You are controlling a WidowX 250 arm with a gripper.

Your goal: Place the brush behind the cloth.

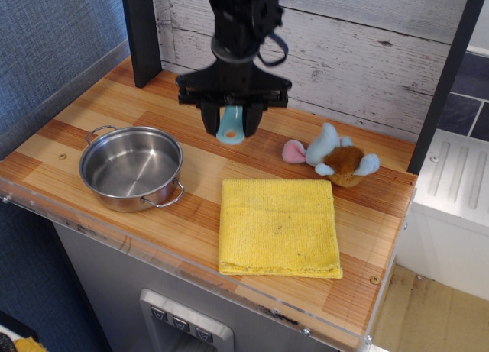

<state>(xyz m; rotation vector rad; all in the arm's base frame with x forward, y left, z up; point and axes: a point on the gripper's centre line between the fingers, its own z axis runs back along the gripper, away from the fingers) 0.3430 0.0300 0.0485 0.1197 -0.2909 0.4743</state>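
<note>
cloth (pixel 279 227) flat at the front of the counter (pixel 92 115), right of centre, folded square, near edge close to the counter's front lip

steel pot (pixel 131 167) to its left, upright, apart from the cloth, two loop handles showing

plush toy (pixel 330 156) just behind the cloth's far right corner, lying on its side, light blue and brown with a pink ear; whether it touches the cloth edge I can't tell

gripper (pixel 231 123) behind the cloth's far left corner and further back, between pot and plush in left-right terms, pointing down from the black arm

brush (pixel 231 126) sits between the two black fingers (pixel 209 120), pinched on both sides, handle end down; the light-blue ring with its hole pokes out below the fingertips, bristles hidden up inside the gripper body

brush tip looks close to the counter surface, contact can't be judged from this angle

white plank wall (pixel 367 39) behind everything, dark post (pixel 142 39) at far left
</note>
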